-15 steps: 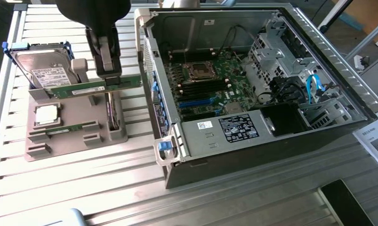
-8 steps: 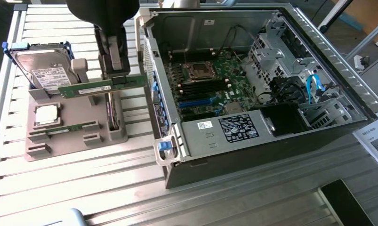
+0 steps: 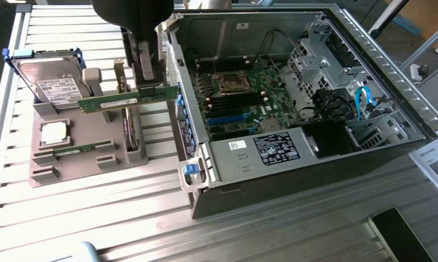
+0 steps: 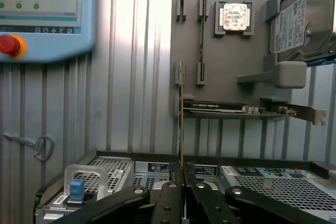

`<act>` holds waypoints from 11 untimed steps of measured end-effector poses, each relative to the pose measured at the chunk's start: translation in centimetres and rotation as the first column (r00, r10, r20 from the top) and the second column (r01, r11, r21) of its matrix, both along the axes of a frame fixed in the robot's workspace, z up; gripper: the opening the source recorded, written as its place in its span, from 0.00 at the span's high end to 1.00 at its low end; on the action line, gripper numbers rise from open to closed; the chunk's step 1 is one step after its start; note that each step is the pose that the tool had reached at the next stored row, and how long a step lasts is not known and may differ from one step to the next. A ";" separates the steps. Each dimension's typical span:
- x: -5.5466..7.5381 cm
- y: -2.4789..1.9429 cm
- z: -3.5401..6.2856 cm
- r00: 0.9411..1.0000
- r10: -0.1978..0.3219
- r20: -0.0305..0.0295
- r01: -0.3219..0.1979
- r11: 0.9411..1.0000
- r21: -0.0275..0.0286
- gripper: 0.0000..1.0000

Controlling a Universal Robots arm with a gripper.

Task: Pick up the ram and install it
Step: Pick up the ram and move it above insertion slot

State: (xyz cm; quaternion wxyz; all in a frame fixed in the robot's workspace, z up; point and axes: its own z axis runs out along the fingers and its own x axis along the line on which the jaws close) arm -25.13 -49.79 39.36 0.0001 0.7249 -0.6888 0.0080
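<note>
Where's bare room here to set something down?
Bare slatted table at the exterior view's lower left, bordered by the gray parts holder and the computer case. Crowded: the holder, carrying a hard drive, and beside the case, where the gripper holds the ram.

Exterior camera sat high and off the arm, looking obliquely down into the open computer case (image 3: pixel 211 33), with the grey parts fixture (image 3: pixel 88 164) and hard drive (image 3: pixel 51 82) at the exterior view's left. Wrist camera looked closely along the gripper (image 4: pixel 182 174) and edge-on ram (image 4: pixel 181 119) onto the slatted table (image 4: pixel 131 77). Both views shared the fixture, hard drive, ram and case edge.
</note>
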 end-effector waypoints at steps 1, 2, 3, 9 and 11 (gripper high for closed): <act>0.1 0.00 0.00 1.000 0.000 0.000 0.000 1.000 0.000 0.88; 0.3 0.00 0.00 1.000 0.000 0.000 0.000 1.000 0.000 0.88; 0.5 0.00 0.00 1.000 0.000 0.000 0.000 1.000 0.000 0.88; 1.6 0.00 0.00 1.000 0.000 0.000 0.000 1.000 0.000 0.88; 1.8 0.00 0.00 1.000 0.000 0.000 0.000 1.000 0.000 0.88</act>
